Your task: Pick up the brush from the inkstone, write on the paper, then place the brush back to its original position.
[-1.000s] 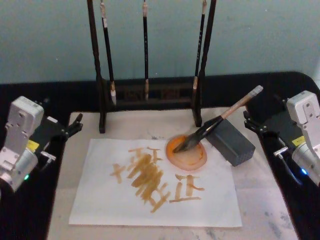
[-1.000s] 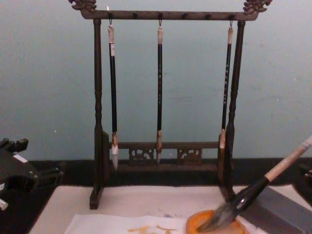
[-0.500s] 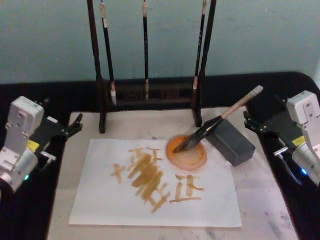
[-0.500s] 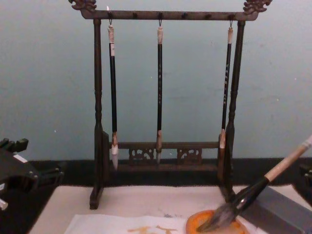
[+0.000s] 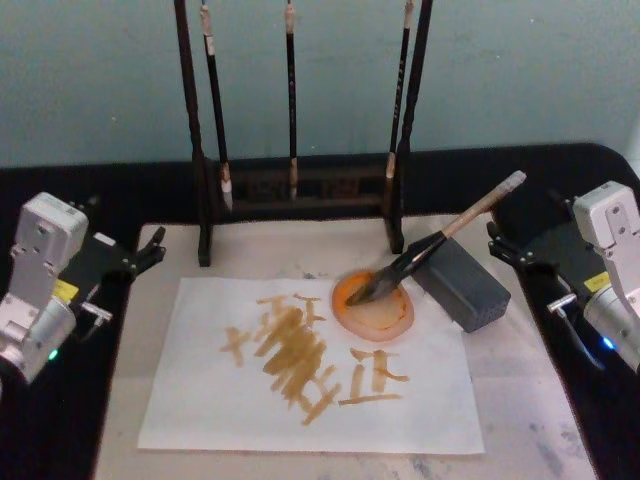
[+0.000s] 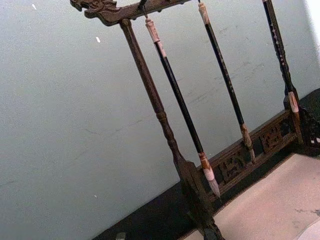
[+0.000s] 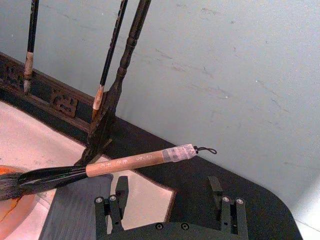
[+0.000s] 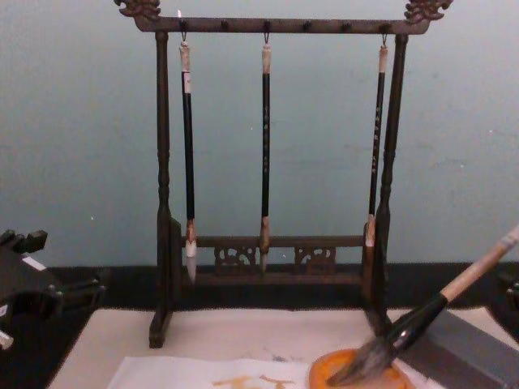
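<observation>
Brush at rest: the brush [image 5: 440, 238] lies slanted, bristles in the orange dish [image 5: 378, 318] at the far corner of the paper [image 5: 200, 410], its black section propped on the grey inkstone [image 5: 470, 290]. I judge it light and stiff, with soft, wet bristles, best gripped mid-handle. My right hand [image 7: 167, 181] waits near it, fingers spread wide. My left hand [image 5: 143, 252] sits parked well apart, also spread.

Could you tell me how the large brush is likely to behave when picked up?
The brush probably lifts stiffly: its straight handle looks rigid. Propped tilted on the grey block, it might roll. Bristles lying in the orange dish may drip.
</observation>
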